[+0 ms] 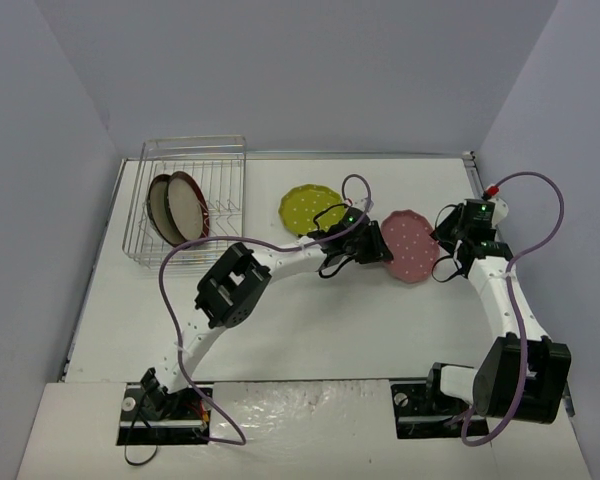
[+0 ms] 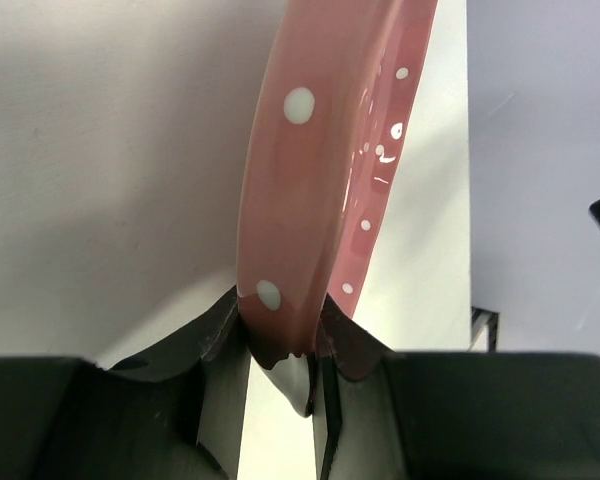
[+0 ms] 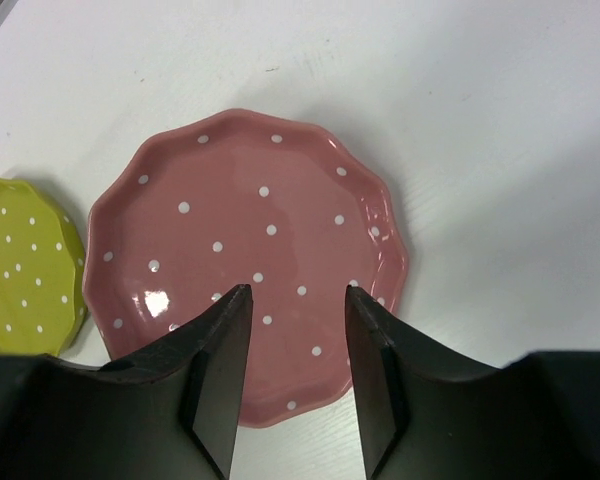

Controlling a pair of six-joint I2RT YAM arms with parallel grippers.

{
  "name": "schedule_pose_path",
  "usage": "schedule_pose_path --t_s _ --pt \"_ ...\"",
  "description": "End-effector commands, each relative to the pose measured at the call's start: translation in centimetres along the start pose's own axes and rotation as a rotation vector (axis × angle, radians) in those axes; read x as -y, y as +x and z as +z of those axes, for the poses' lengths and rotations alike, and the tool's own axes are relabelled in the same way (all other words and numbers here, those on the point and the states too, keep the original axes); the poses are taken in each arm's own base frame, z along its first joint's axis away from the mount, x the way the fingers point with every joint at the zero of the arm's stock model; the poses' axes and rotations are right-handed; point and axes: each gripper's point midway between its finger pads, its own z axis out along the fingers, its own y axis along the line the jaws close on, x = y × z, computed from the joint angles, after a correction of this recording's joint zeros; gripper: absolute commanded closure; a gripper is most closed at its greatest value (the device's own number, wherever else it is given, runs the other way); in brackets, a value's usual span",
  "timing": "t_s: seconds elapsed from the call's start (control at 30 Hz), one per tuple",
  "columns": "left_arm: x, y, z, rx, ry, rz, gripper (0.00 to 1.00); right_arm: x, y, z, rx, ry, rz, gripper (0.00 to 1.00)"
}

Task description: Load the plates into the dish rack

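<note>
The pink plate with white dots (image 1: pixel 412 245) is held tilted up off the table right of centre. My left gripper (image 1: pixel 372 247) is shut on its left rim; in the left wrist view the rim (image 2: pixel 310 180) is pinched between my fingers (image 2: pixel 285 330). My right gripper (image 1: pixel 450 235) hovers open and empty over the plate's right side, with the plate (image 3: pixel 250 230) showing between and beyond its fingertips (image 3: pixel 298 290). The yellow-green plate (image 1: pixel 310 208) lies flat to the left and also shows in the right wrist view (image 3: pixel 20 260). Two red-brown plates (image 1: pixel 175 208) stand upright in the dish rack (image 1: pixel 230 160) at far left.
Grey walls close in the table on the left, back and right. The rack stands against the far left corner. My left arm reaches diagonally across the middle of the table, with purple cables looping over both arms.
</note>
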Motion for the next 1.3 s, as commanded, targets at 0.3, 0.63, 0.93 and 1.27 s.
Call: schedule_pose_path --t_s 0.3,0.63,0.93,1.27 --pt "12.6 -8.1 -11.9 0.166 0.210 0.300 1.00 -1.3 -3.8 -2.2 0.128 -0.029 -0.002 0.59" --pt "13.5 -10.5 -17.9 0.226 0.141 0.390 1.00 -1.2 -3.6 -2.2 0.125 -0.030 0.001 0.59" --pt "10.8 -13.4 -22.5 0.302 -0.066 0.421 1.00 -1.7 -4.2 -3.2 0.150 -0.053 0.007 0.59" --pt "8.0 -18.7 -30.8 0.455 -0.245 0.405 1.00 -1.7 -3.3 -2.9 0.126 -0.068 0.008 0.56"
